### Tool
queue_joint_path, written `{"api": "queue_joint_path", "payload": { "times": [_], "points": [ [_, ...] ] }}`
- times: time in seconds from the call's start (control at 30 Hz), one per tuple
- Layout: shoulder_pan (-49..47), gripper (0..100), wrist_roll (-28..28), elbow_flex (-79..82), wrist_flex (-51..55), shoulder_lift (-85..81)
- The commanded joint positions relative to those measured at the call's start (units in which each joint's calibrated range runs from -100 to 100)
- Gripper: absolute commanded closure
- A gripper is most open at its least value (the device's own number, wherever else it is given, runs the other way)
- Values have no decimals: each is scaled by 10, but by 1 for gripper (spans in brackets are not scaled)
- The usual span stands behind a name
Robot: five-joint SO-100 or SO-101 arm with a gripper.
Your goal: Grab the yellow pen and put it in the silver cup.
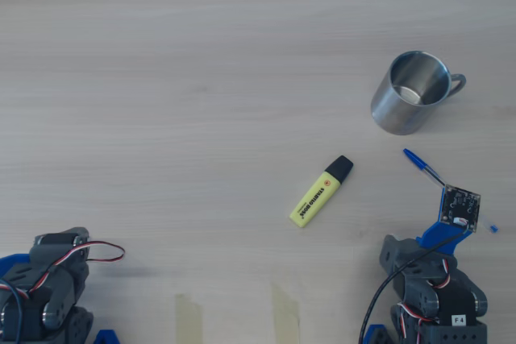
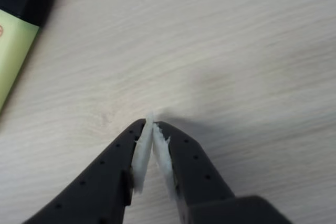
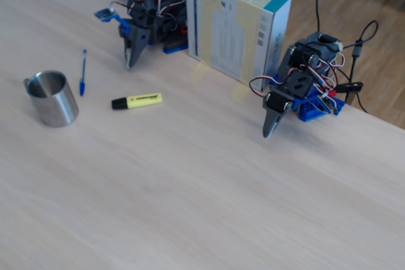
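Note:
The yellow pen point(image 1: 321, 192) lies flat on the wooden table, its black cap pointing toward the silver cup point(image 1: 391, 110), which stands upright and looks empty. In the fixed view the pen point(image 3: 140, 100) rests just right of the cup point(image 3: 54, 102). My gripper point(image 2: 152, 121) is shut, its white-padded fingers pressed together with nothing between them, just above bare table. The pen point(image 2: 13, 51) shows at the wrist view's upper left, well apart from the fingertips. In the fixed view my gripper point(image 3: 129, 62) points down at the table behind the pen.
A thin blue pen point(image 1: 423, 165) lies between my arm and the cup. A second arm point(image 3: 297, 90) sits folded at the right of the fixed view. A blue-and-white box point(image 3: 237, 30) stands between the arms. Tape strips point(image 1: 189, 316) mark the near edge.

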Motion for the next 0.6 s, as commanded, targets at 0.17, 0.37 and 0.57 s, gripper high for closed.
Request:
{"api": "queue_joint_path", "payload": {
  "times": [0.17,0.37,0.57],
  "points": [
    [-2,98,-3,7,9,2],
    [-2,98,-3,7,9,2],
    [-2,98,-4,7,3,2]
  ]
}}
